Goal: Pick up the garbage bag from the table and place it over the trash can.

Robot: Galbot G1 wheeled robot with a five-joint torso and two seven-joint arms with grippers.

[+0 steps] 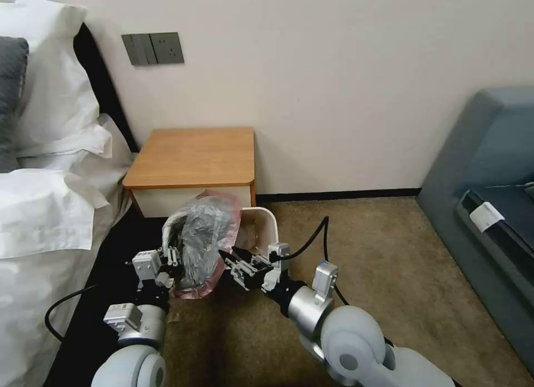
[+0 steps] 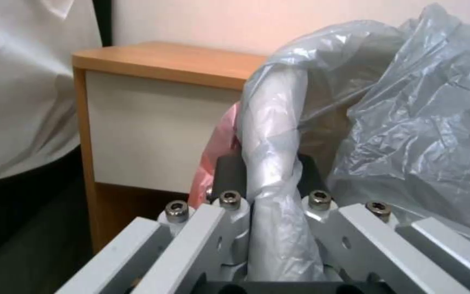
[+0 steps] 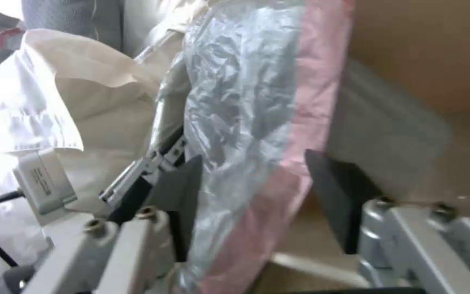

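Low in the frame's centre, your left gripper (image 1: pixel 173 260) pinches a bunched fold of the garbage bag (image 1: pixel 203 239). Your right gripper (image 1: pixel 228 260) straddles the other edge with jaws apart, apparently to spread it above the trash can (image 1: pixel 268 227).

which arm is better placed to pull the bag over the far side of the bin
Right, probably. The right gripper sits open around the bag's edge, nearest the uncovered bin rim. The left gripper is shut on the bag's other side.

The orange-brown table (image 1: pixel 192 156) stands on tan carpet (image 1: pixel 389 253) against the wall; the trash can (image 1: pixel 266 227) sits on the carpet just in front
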